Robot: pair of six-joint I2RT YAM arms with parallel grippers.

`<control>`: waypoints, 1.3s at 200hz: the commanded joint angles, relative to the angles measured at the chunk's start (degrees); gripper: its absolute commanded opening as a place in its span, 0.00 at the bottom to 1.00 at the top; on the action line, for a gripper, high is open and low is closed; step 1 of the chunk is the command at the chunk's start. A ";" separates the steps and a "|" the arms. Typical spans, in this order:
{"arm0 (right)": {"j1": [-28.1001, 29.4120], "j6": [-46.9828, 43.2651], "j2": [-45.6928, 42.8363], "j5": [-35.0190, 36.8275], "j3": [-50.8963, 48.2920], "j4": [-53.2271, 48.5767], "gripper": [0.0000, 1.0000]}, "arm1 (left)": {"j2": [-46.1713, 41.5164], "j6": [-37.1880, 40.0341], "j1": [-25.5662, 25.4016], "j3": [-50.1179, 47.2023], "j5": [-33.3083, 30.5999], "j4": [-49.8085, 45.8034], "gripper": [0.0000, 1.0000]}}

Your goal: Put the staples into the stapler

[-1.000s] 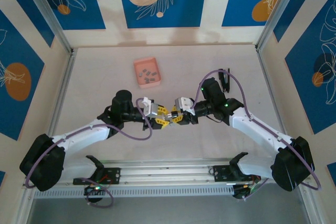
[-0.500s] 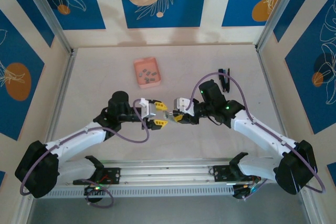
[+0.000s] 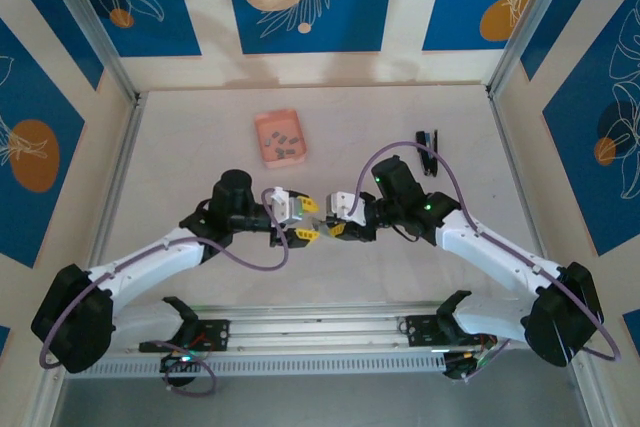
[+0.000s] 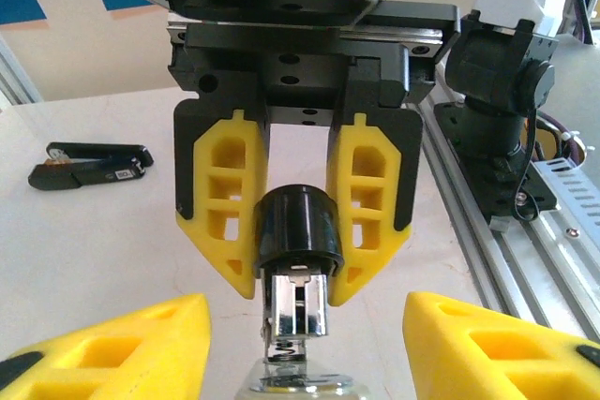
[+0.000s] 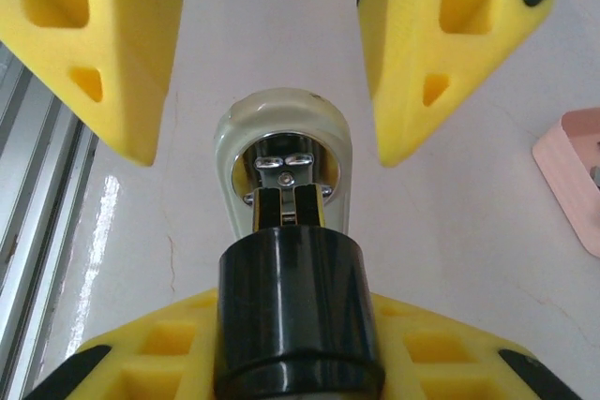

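In the left wrist view, the right gripper [image 4: 295, 278] faces you with its jaws closed on the stapler [image 4: 297, 231], clamped across the glossy black cap. The chrome channel and its spring jut toward the camera. The left gripper [image 4: 305, 377] is open, its jaws spread wide on either side of that chrome end and touching nothing.

The right wrist view gives you the same grip from behind. The stapler's cream tip points into the gap between the spread left jaws, and a corner of the pink tray [image 5: 574, 180] sits off to the tip's right.

From the top view, both grippers meet on the arm-base side of the pink tray and well apart from it. The staples [image 3: 283, 145] lie loose inside the tray.

Expect the stapler to be light, rigid and slick, so hold its body rather than the sprung channel. The staples look tiny and brittle. Pinch one strip gently by its long sides.
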 commanded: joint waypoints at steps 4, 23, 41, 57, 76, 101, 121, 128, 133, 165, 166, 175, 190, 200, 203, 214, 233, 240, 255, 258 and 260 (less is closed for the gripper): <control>0.43 -0.97 -0.58 -2.25 2.51 1.85 0.04 | 0.91 1.37 -0.76 2.33 -0.02 -2.30 0.55; 0.43 -0.97 -1.02 -2.32 2.56 2.20 0.04 | 1.49 2.09 -0.72 3.10 0.03 -4.09 0.54; 0.43 -1.14 -1.50 -2.66 2.68 2.35 0.03 | 1.86 3.34 -0.73 3.88 -0.63 -6.55 0.50; 0.43 -1.18 -2.43 -2.75 2.59 2.70 0.00 | 2.03 3.80 -0.67 3.96 -2.13 -7.97 0.44; 0.32 -0.85 -4.05 -3.20 2.29 3.73 0.00 | 2.04 5.12 -0.73 3.59 -3.93 -9.39 0.40; -1.03 -0.72 -6.16 -4.91 1.94 3.73 0.00 | 2.30 6.04 -0.72 3.57 -5.97 -11.82 0.32; -2.69 -0.12 -7.78 -7.15 1.22 4.19 0.00 | 2.47 6.17 -0.66 3.18 -7.44 -12.47 0.26; -3.23 0.14 -8.30 -7.87 1.05 4.40 0.00 | 2.56 6.17 -0.64 3.03 -7.93 -12.76 0.25; -3.67 0.35 -8.61 -8.41 0.85 4.60 0.00 | 2.60 6.33 -0.63 2.98 -8.24 -13.02 0.25; -6.13 1.74 -10.75 -12.06 0.13 5.91 0.00 | 3.25 7.11 -0.62 2.88 -9.98 -14.67 0.24; -6.19 1.83 -10.80 -12.16 0.13 5.94 0.00 | 3.26 7.13 -0.58 2.93 -10.04 -14.71 0.24; -6.70 2.24 -11.15 -13.10 0.04 6.34 0.00 | 3.52 7.22 -0.47 2.97 -10.51 -15.20 0.24; -7.53 2.94 -11.63 -15.06 -0.12 7.03 0.00 | 4.09 6.89 -0.43 3.12 -10.69 -15.55 0.24; -7.74 3.36 -11.77 -15.79 -0.40 7.66 0.00 | 4.52 6.55 -0.48 3.30 -10.79 -15.77 0.23; -7.77 3.42 -11.86 -15.98 -0.50 7.90 0.00 | 4.62 6.46 -0.40 3.40 -10.79 -15.88 0.23; -7.89 3.66 -12.07 -16.82 -0.82 8.43 0.00 | 5.10 6.22 -0.38 3.56 -11.19 -16.36 0.23; -8.01 3.88 -12.07 -18.00 -0.92 8.47 0.00 | 5.81 6.01 -0.37 3.86 -11.98 -17.54 0.23; -8.00 4.09 -12.07 -18.30 -0.92 8.57 0.00 | 5.99 6.03 -0.37 3.94 -12.29 -17.94 0.22; -8.00 4.37 -12.16 -18.82 -0.91 8.99 0.00 | 6.38 5.83 -0.38 4.00 -12.96 -18.43 0.22; -8.01 4.45 -12.15 -18.97 -0.92 9.15 0.00 | 6.49 5.77 -0.31 3.95 -13.08 -18.49 0.22; -8.05 4.66 -12.16 -19.21 -0.89 9.23 0.00 | 6.56 5.74 -0.33 3.94 -13.15 -18.57 0.22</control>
